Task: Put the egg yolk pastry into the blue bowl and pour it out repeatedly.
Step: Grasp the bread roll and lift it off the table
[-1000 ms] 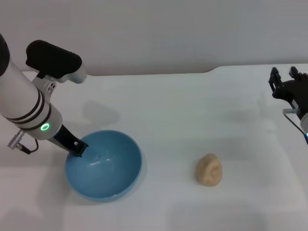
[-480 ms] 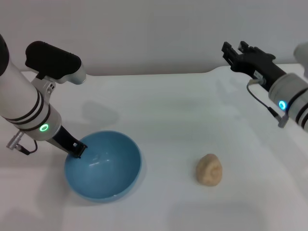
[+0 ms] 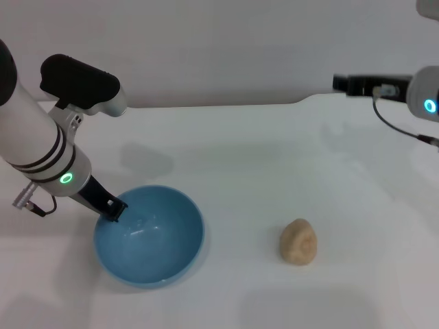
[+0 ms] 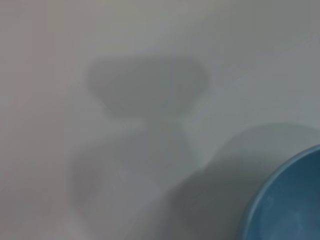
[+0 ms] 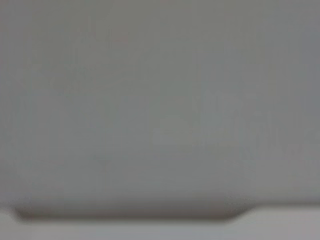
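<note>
- The left pincer sits on the far-left rim of the round, glossy light-blue bowl — its dark tip is at the rim, seemingly clamped on the bowl's edge, one finger inside.
- The bowl rests upright on the plain white counter, directly under and beside that pincer; nothing lies inside it.
- In the left wrist view only a curved blue arc of the bowl shows, with soft shadows on the counter next to it.
- The small, lumpy, pale tan egg yolk pastry lies on the counter well apart from the left pincer, on the far side of the bowl from it and clear of the bowl.
- The right pincer is raised over the counter's far right edge, well apart from the pastry — whether it is apart or together I cannot tell.
</note>
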Motion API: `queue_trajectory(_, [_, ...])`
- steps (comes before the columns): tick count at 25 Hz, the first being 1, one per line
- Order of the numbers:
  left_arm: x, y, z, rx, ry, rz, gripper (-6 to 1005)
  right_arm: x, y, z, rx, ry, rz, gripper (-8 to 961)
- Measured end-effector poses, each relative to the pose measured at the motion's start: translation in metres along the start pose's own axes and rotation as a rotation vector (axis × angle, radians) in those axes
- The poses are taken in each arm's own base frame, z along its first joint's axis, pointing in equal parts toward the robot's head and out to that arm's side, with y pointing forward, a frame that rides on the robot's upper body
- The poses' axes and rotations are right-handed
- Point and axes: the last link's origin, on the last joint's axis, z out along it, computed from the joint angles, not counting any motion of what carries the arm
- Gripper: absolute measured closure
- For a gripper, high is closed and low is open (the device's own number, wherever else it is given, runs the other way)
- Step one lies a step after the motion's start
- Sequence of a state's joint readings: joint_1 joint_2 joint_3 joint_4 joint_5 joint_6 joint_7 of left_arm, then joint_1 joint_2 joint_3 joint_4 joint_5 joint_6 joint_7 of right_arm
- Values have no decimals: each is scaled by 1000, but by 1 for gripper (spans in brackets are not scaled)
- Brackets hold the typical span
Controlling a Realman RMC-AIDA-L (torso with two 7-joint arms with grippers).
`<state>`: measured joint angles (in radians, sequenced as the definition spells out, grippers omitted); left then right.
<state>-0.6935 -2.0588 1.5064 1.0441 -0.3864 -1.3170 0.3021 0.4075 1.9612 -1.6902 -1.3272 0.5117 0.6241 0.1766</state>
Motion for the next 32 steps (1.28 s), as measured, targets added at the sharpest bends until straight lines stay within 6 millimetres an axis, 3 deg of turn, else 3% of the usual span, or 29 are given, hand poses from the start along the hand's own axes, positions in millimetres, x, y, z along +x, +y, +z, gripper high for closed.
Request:
queue_trajectory(7, [1, -1, -1, 4, 4, 2, 981, 7, -1, -16, -209, 270, 7, 622])
queue_trajectory(17, [2, -1, -2, 10, 5, 10, 981, 39, -4, -24, -258, 515, 34, 628])
queue_trajectory(32, [3, 2, -2, 10, 1, 21, 981, 71, 9, 7, -286, 635, 56, 637])
